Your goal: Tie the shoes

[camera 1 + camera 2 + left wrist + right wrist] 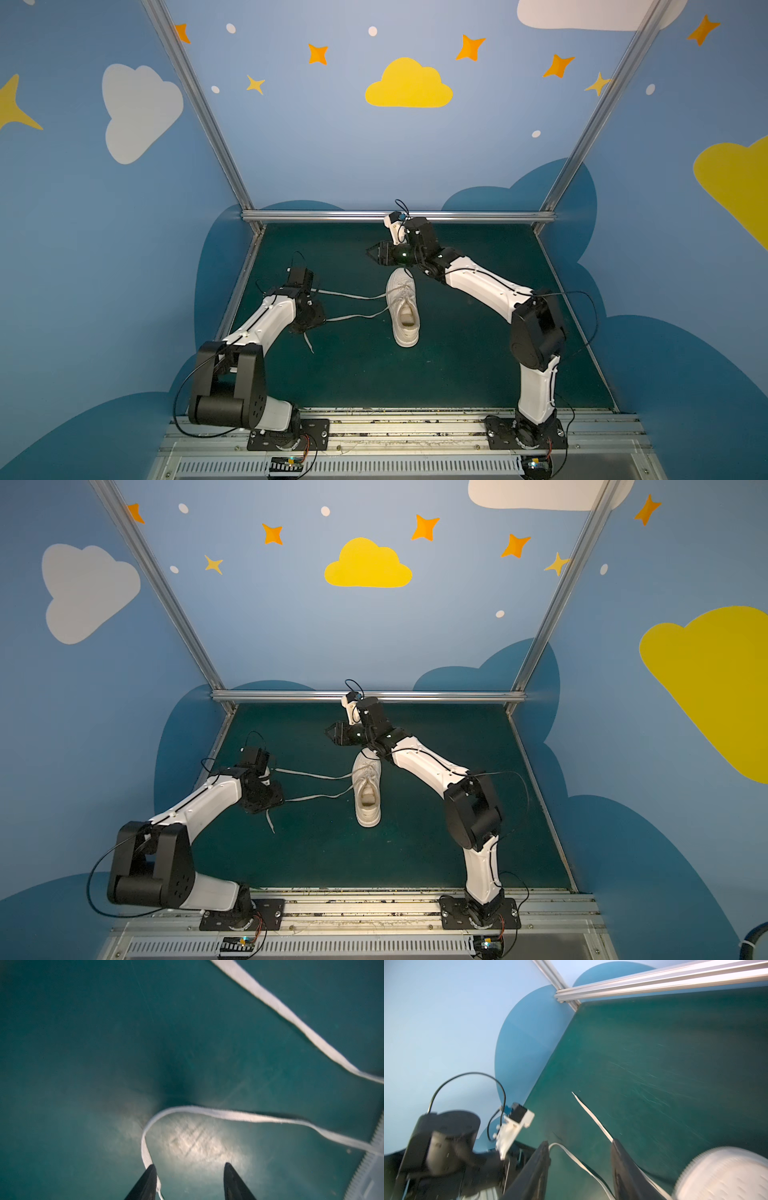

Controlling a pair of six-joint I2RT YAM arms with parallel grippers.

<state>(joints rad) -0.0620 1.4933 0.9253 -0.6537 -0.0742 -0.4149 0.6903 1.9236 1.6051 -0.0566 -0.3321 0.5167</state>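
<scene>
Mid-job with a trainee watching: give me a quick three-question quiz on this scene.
1. True or false: both laces run from the sneaker toward the left gripper.
2. Where is the right gripper? A) over the heel B) beyond the toe C) beside the left arm's base
3. Fill in: the left gripper's jaws stand ____.
Key: 1 true; 2 B; 3 apart
</scene>
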